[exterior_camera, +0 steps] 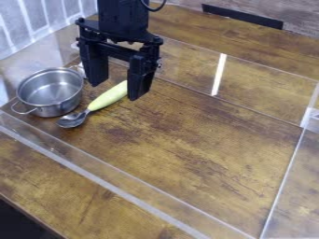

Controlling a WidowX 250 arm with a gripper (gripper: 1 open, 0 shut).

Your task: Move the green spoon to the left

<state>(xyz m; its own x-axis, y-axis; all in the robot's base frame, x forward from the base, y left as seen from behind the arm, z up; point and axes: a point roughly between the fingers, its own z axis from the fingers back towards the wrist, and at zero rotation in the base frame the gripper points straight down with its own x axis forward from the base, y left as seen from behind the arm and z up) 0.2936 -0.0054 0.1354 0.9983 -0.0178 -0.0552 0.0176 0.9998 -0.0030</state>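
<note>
The gripper (116, 87) hangs pointing down with its two black fingers (141, 82) spread wide, holding nothing, just above the green spoon (99, 103). The spoon lies on the wooden table (187, 149), its silver bowl just beside the steel pot (51, 91).

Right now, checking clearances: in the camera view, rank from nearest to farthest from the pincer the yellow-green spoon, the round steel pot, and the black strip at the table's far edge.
1. Yellow-green spoon, just below the open pincer.
2. Round steel pot, to its left.
3. Black strip, far upper right.
</note>
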